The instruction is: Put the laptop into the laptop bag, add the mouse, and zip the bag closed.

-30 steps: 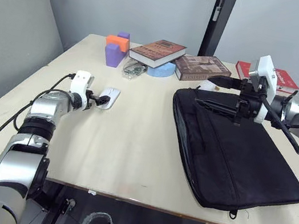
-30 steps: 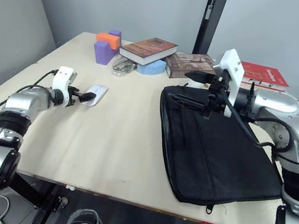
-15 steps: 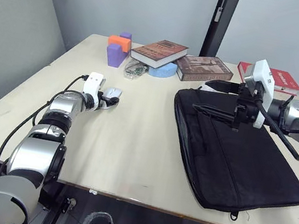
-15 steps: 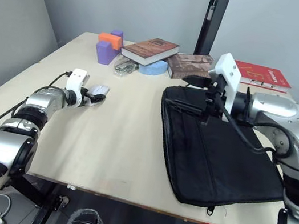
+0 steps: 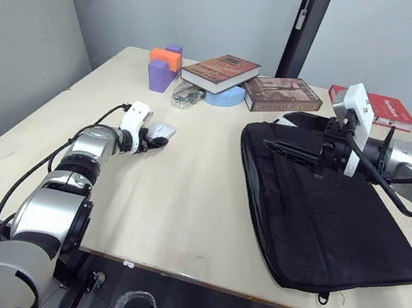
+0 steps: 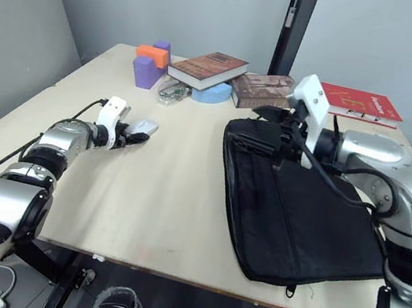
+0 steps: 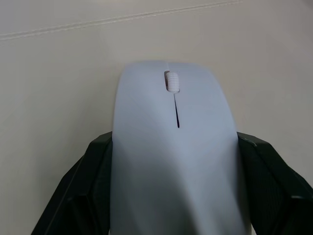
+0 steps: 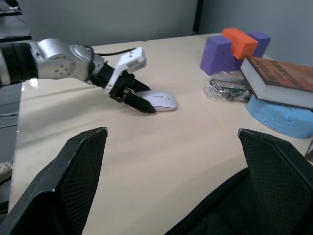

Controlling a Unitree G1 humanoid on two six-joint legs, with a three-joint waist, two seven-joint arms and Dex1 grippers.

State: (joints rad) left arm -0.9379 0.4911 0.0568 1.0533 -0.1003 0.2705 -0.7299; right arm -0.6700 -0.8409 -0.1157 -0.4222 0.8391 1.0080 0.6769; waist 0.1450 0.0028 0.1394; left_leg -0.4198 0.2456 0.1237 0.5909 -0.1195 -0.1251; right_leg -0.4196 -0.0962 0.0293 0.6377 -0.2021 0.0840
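Head views: one large flat black fabric laptop bag (image 5: pixel 330 220) on the right of the pale wooden counter (image 5: pixel 182 198); one small white oval mouse (image 5: pixel 164 131) on the left. Left end effector (image 5: pixel 154 142) clamped on the mouse's sides. Right end effector (image 6: pixel 273 128) over the bag's far edge, spread wide. Three books (image 5: pixel 219 72) and purple-orange blocks (image 5: pixel 159 68) behind.

Left wrist: black fingers (image 7: pixel 93 181) flanking the mouse, apparently touching.

Right wrist: a clear bag (image 8: pixel 226 89) and a blue disc (image 8: pixel 281 115) near the blocks.
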